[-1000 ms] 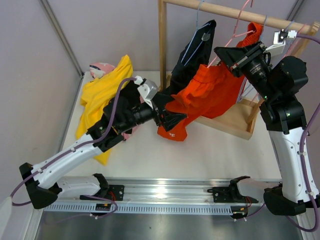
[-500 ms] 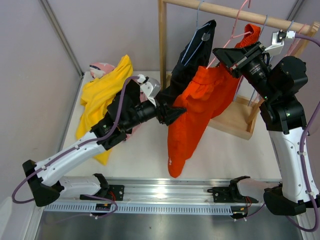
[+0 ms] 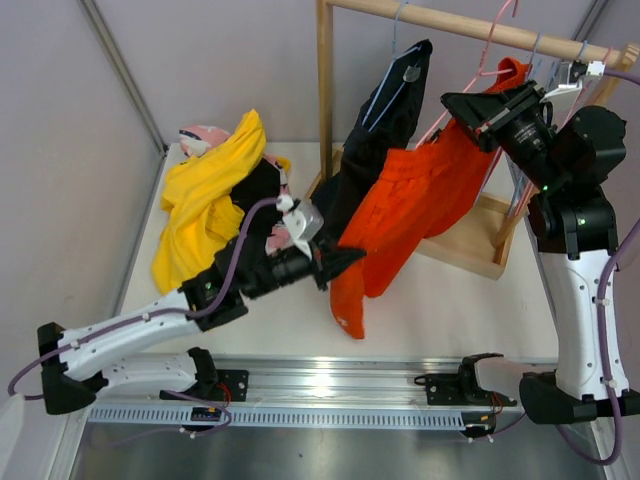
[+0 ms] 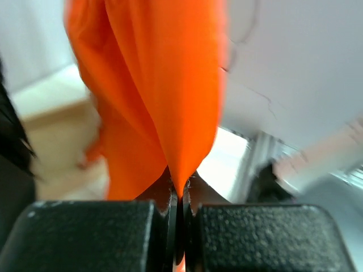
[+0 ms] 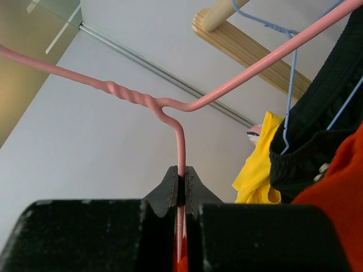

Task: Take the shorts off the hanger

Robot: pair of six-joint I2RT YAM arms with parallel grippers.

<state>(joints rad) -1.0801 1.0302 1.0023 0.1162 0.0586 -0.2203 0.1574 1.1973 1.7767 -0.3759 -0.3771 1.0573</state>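
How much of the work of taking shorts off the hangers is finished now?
Done: the yellow cloth shorts and the pink cloth shorts lie on the table at the left. In hand: the left hand is shut on the orange-red cloth shorts, the right hand on their pink wire hanger. Left: the plain black shorts hang on a blue wire hanger from the wooden rail.
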